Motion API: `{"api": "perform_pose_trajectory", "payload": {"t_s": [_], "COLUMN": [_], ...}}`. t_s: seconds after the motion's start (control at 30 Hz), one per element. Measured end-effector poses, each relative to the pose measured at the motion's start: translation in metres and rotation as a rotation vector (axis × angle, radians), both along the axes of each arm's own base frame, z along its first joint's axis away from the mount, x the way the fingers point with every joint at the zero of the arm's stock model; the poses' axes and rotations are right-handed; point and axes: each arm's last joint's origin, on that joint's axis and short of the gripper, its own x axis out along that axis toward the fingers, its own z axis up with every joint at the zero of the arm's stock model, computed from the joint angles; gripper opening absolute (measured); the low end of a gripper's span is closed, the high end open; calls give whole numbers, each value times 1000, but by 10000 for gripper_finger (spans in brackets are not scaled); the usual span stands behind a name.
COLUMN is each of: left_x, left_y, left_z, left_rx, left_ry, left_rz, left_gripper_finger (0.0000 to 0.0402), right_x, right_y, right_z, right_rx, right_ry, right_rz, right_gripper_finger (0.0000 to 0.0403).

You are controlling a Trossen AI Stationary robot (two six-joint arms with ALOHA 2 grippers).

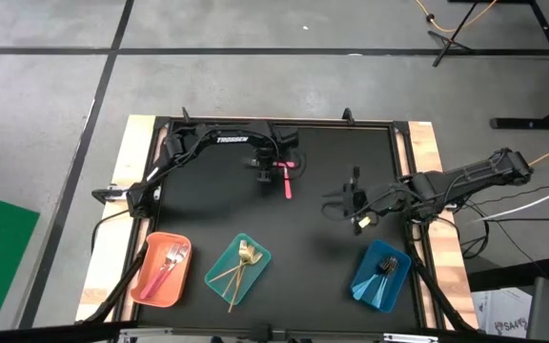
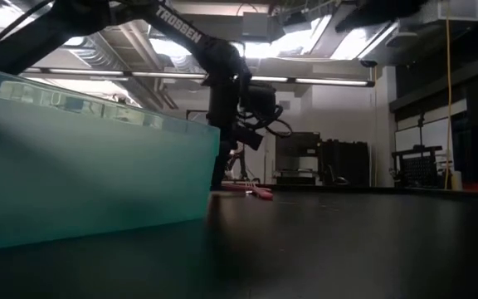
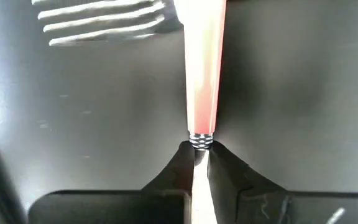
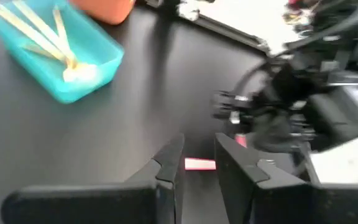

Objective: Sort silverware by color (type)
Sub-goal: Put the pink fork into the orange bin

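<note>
A pink-handled utensil (image 3: 202, 68) with a silver neck lies on the black table near its far edge, also in the high view (image 1: 287, 183) and the low view (image 2: 254, 192). My left gripper (image 3: 201, 150) stands over it (image 1: 267, 170), shut on it. A silver fork head (image 3: 101, 22) lies beside the pink handle. My right gripper (image 4: 199, 149) hovers right of centre (image 1: 350, 202), open, touching nothing. Pink utensils lie in the orange tray (image 1: 151, 286), gold ones in the teal tray (image 1: 258, 255), light-blue-handled ones in the blue tray (image 1: 370, 291). My left gripper pinches the pink-handled utensil by its silver neck (image 3: 201, 177), just behind the ribbed collar (image 3: 202, 140) where the pink handle ends. The two fingers close on it from either side, coming from above. The handle runs straight away from the fingertips, low over the table; whether it is lifted, I cannot tell.
The three trays sit in a row along the near edge; the teal tray's wall (image 2: 90, 166) fills the low view's left. Wooden strips (image 1: 425, 143) frame the black mat. Cables trail from the right arm (image 1: 475, 176). Bare mat lies between the grippers and the trays.
</note>
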Motion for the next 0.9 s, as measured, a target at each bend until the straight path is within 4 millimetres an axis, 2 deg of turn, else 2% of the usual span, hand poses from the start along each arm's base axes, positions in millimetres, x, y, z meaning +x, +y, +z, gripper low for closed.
{"api": "perform_pose_trajectory", "payload": {"t_s": [0.2,0.33,0.5,0.6,0.73,0.9], "left_x": [8,11,13,12,11,9], "left_y": [-29,-54,-89,-113,-147,-183], "left_z": [21,42,70,85,100,112], "left_rx": [-8,10,107,193,308,434], "left_ry": [17,-23,-68,-91,-116,-147], "left_rz": [-48,-103,-174,-208,-277,-341], "left_gripper_finger": [17,17,17,21,22,20], "right_x": [-17,-33,-55,-63,-62,-41], "right_y": [-6,-12,-29,-44,-67,-93], "right_z": [33,55,74,79,79,66], "right_rx": [9,10,56,134,321,595], "right_ry": [-70,-127,-193,-232,-247,-153], "right_rz": [-22,-52,-97,-158,-223,-172], "right_gripper_finger": [76,76,76,76,76,76]}}
